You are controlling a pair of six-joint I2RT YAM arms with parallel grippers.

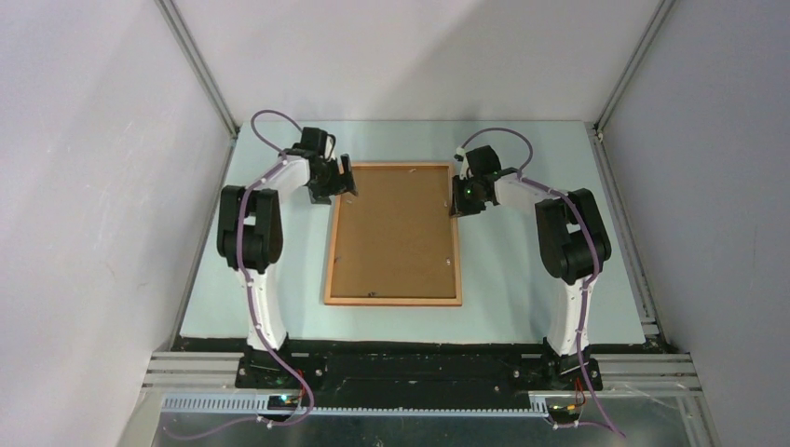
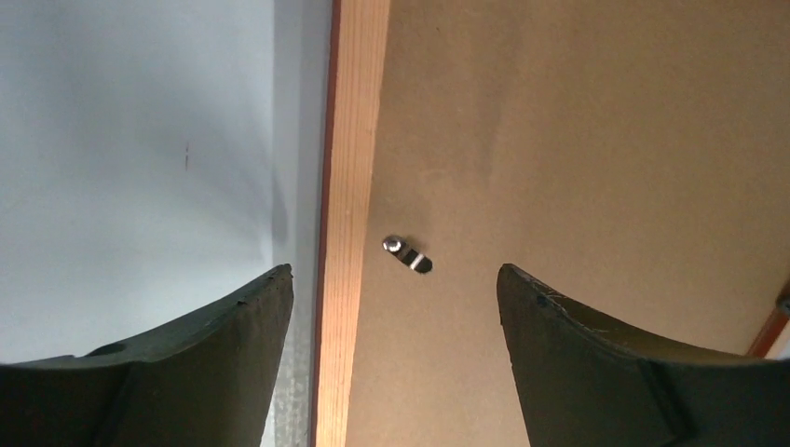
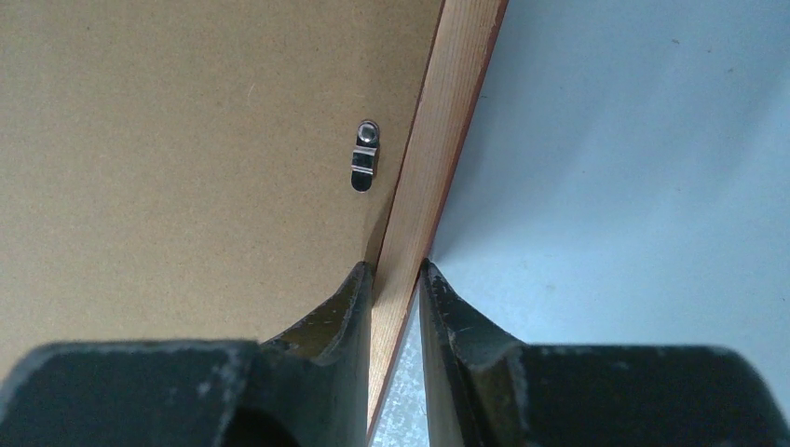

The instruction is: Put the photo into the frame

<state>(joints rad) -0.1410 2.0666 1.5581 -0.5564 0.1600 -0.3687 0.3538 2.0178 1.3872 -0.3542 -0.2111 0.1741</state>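
on the pale table (image 1: pixel 261 279), between the two arms, the frame (image 1: pixel 393 301) lies flat with its brown backing board (image 1: pixel 396 233) facing up. the right gripper (image 3: pixel 395 268) is almost closed and pinches the frame's right rail, near a small metal clip (image 3: pixel 365 156). the left gripper (image 2: pixel 393 270) stands wide open across the left rail and grips nothing.

Overhead, wrist close-ups sharing the frame (image 1: pixel 392 300)
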